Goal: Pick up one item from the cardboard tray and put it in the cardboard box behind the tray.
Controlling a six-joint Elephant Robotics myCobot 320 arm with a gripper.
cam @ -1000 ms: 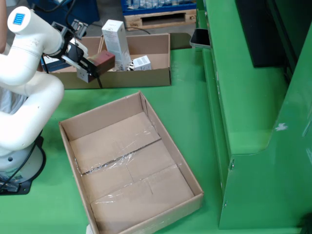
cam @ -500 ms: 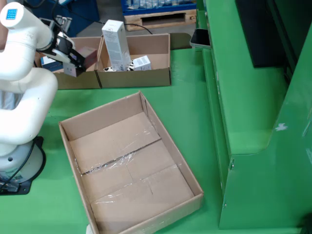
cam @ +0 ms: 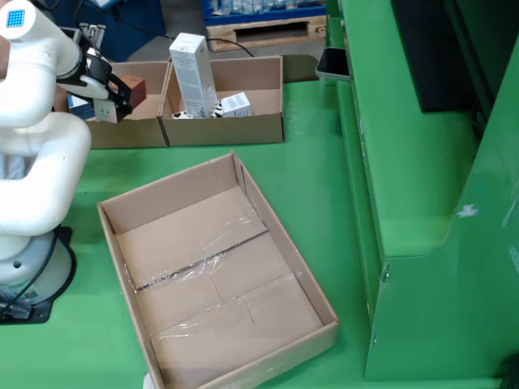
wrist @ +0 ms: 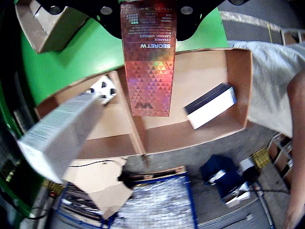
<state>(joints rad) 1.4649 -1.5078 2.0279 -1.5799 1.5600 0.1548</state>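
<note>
The end effector (wrist: 148, 12) was clamped on a holographic pink carton (wrist: 148, 62), which hung from between its black fingers in the wrist view; the printed face read "SECRETW" upside down. In the fixed view the same end effector (cam: 122, 96) sat at the tip of the white arm (cam: 36, 121), with the reddish carton (cam: 135, 87) showing just past it, above the left compartment of the cardboard tray (cam: 223, 130).

Below the carton in the wrist view, the tray (wrist: 240, 86) showed its two compartments parted by a cardboard divider (wrist: 128, 112). A dark blue and white box (wrist: 210, 105) lay tilted in the right compartment. In the left one a tall white box (wrist: 62, 133) rose toward the camera, blurred, and beside it sat a small white item with black spots (wrist: 104, 88).

In the fixed view the tall white box (cam: 193, 74) stood upright in the tray's right compartment with a small white box (cam: 236, 104) next to it. Nearer the camera on the green desk (cam: 308, 186), a large open cardboard box (cam: 219, 284) lay with tape across its floor and nothing inside. A person's arm (wrist: 298, 143) showed at the right edge of the wrist view
</note>
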